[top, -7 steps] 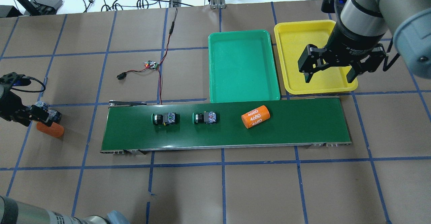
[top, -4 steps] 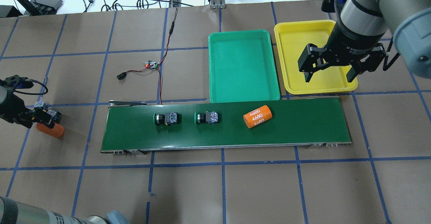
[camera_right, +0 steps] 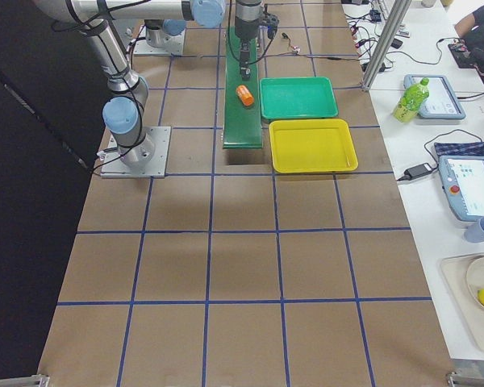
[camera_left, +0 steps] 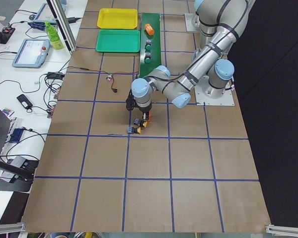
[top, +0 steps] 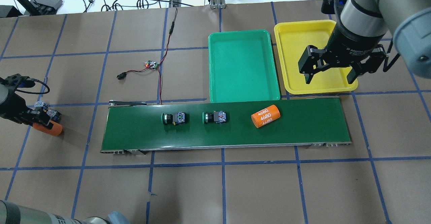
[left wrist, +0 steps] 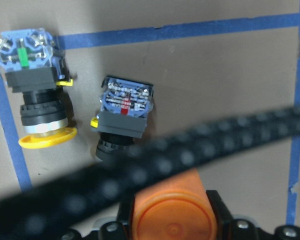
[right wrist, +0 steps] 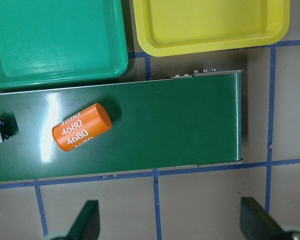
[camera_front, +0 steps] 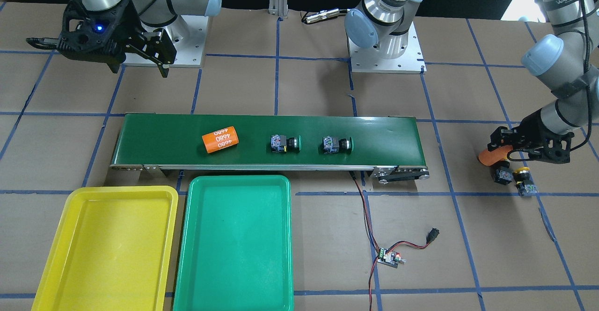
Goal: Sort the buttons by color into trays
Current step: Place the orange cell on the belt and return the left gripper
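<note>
The left gripper (top: 42, 121) is sitting low at the left end of the table. Its fingers are pressing in on both sides of an orange cylinder (left wrist: 172, 217) & gripping it (the wrist view is showing the cyl. end-on between them). The right gripper (top: 330, 81) is hanging high toward the right end, fingers spread wide w/ nothing between them.

Just beyond the gripped cylinder, two buttons are lying on the brown table, side by side but apart. The yellow-capped button (left wrist: 37, 85) is pointing its cap back toward the gripper. The second button (left wrist: 124, 112) is hiding its cap behind a blurred cable.

Mid-table, the conveyor belt (top: 303, 129) is carrying three things, left to right: the left green button (top: 175, 118), the right green button (top: 215, 117) and, well apart, the 4680 cylinder (top: 266, 116). Both btns are lying on their sides w/ caps pointing left.

Farther on, the green tray (top: 244, 65) is sitting just past the belt's far edge, w/ the yellow tray (top: 296, 49) just beside it on the right. Left of the trays, a small circuit board (top: 151, 64) is lying w/ red & black wires trailing off.
</note>
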`<state>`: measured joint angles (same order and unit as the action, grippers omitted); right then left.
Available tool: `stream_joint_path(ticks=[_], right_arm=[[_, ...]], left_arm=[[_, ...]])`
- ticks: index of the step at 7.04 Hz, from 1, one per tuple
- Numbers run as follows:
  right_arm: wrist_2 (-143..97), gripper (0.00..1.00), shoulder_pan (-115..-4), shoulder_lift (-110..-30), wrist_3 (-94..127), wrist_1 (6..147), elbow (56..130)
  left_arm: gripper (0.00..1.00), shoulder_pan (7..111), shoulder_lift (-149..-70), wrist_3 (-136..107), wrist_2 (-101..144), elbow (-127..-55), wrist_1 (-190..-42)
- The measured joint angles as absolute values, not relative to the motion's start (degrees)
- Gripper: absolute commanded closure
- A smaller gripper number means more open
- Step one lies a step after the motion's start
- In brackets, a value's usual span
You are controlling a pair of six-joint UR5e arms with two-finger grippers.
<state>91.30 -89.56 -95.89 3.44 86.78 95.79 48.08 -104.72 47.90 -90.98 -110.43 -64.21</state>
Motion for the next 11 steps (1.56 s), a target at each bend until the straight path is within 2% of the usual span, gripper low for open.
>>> stream_joint_path(ticks=[2,4,7,8,9,11], right_arm=[[91.32,0.00,-89.55,-95.91,3.43,86.75,95.89],[91.32,0.00,-89.44,-96.41,3.43,86.86,96.92],[91.30,0.00,-89.18,-97.74,3.35,87.63,98.81],[91.26,0.00,-89.15,-97.88,3.36,87.71,98.91],[91.24,0.00,-89.13,-97.92,3.40,87.76,98.94],[91.23,0.00,-89.12,-97.97,3.41,87.74,98.96]], left_arm=[[1.00,53.65,-99.69,42.53,-90.14,-110.22,-71.14],[1.00,65.36,-95.19,27.55,-87.36,-110.54,-75.02],[1.00,80.29,-94.74,10.68,-86.25,-110.55,-74.98],[0.42,81.86,-95.41,8.89,-86.18,-110.78,-74.81],[0.00,82.48,-95.81,7.96,-86.15,-110.98,-74.92],[0.00,82.82,-95.57,7.38,-86.27,-111.21,-75.43]])
